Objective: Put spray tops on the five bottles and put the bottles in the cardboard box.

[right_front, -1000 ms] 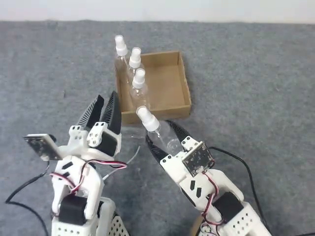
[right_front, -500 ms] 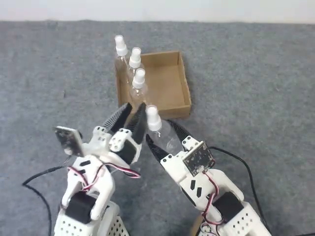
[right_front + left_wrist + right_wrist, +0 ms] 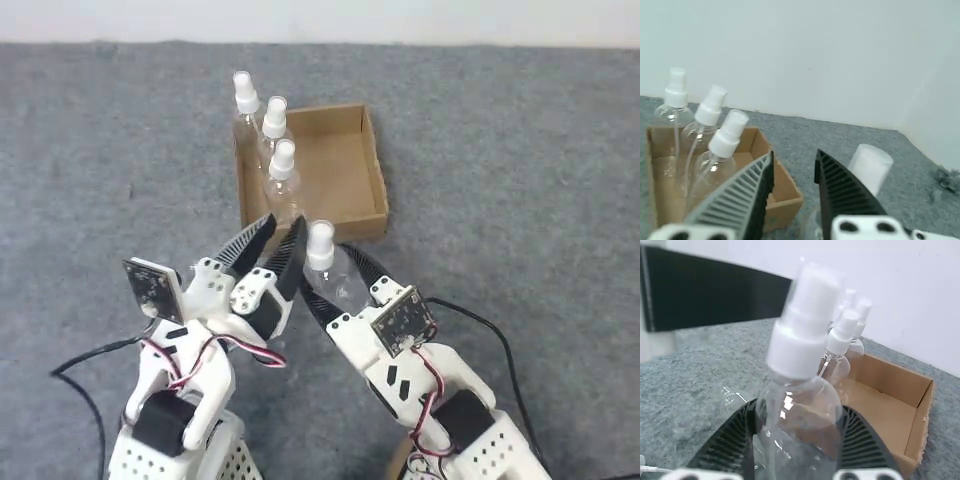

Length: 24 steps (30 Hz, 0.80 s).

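My right gripper (image 3: 335, 280) is shut on a clear bottle (image 3: 340, 282) (image 3: 799, 425) that stands nearly upright with a white spray top (image 3: 320, 245) (image 3: 804, 327) on it. The left gripper (image 3: 284, 226) (image 3: 792, 172) is open with nothing between its fingers, just left of that spray top (image 3: 869, 166). One of its dark fingers (image 3: 715, 290) crosses behind the bottle in the right wrist view. Three capped bottles (image 3: 283, 172) (image 3: 715, 160) stand along the left side of the cardboard box (image 3: 350, 165) (image 3: 782, 192) (image 3: 890, 390).
A clear, uncapped bottle neck (image 3: 733, 397) lies on the grey carpet (image 3: 520, 180) by my right gripper. The right half of the box floor is bare. A white wall runs behind the table.
The left arm swung right until its open gripper reached the held bottle's top. The bottle's top tilted a little to the right. The right arm stayed put.
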Each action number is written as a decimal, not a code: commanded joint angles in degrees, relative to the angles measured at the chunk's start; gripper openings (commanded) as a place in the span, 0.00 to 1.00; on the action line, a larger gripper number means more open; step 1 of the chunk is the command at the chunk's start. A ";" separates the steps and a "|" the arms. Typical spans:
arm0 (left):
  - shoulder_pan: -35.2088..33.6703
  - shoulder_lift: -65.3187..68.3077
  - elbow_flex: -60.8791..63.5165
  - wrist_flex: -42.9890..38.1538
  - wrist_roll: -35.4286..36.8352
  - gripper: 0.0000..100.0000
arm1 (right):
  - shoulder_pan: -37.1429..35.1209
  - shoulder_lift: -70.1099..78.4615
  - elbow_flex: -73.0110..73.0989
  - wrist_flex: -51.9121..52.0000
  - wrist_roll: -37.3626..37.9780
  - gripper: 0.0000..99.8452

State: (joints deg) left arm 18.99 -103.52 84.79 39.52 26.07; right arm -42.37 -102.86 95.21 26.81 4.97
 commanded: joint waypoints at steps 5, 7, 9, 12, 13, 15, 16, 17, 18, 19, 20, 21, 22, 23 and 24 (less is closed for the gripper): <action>-4.57 -0.97 -1.98 -2.02 5.36 0.13 | 0.40 -0.92 0.53 -1.80 -0.70 0.05; -4.40 -0.97 -1.89 -2.02 5.36 0.13 | 0.48 -0.92 0.09 -1.80 -0.79 0.05; -4.31 -0.88 -1.80 -1.93 5.36 0.13 | 0.48 -0.92 0.09 -1.80 -0.79 0.05; -1.76 -0.88 -1.01 -1.76 4.92 0.13 | 0.31 -0.92 0.09 -1.80 -0.79 0.05; 0.09 -0.88 -0.40 -1.76 3.78 0.13 | 0.22 -0.92 0.09 -1.80 -0.79 0.05; 3.43 -0.88 0.84 -1.58 0.35 0.13 | 0.31 -0.92 0.09 -1.80 -0.70 0.05; 4.57 -0.88 1.01 -0.79 -1.05 0.12 | 0.48 -0.92 0.09 -1.80 -0.62 0.05; 5.54 -0.88 0.84 0.26 -1.93 0.12 | 0.48 -0.92 0.18 -1.80 -0.53 0.05; 6.51 -0.88 0.66 1.14 -2.64 0.11 | 0.57 -0.92 0.26 -1.80 -0.53 0.05; 7.21 -0.88 0.22 2.11 -3.25 0.09 | 0.57 -0.92 0.35 -1.71 -0.53 0.05; 8.00 -0.88 -0.13 2.90 -4.22 0.08 | 0.57 -0.92 0.44 -1.71 -0.53 0.05; 8.79 -0.88 -0.57 3.78 -5.19 0.06 | 0.57 -0.92 0.53 -1.71 -0.44 0.05; 9.32 -0.97 -1.01 4.48 -6.15 0.05 | 0.57 -0.92 0.62 -1.71 -0.44 0.05; 9.85 -0.97 -1.36 5.01 -6.95 0.04 | 0.57 -0.92 0.62 -1.54 -0.44 0.05; 10.20 -0.97 -1.63 5.27 -7.38 0.03 | 0.57 -0.92 0.70 -1.45 -0.44 0.05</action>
State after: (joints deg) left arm 26.81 -103.52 85.05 41.71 21.85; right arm -42.37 -102.77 95.21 26.81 4.97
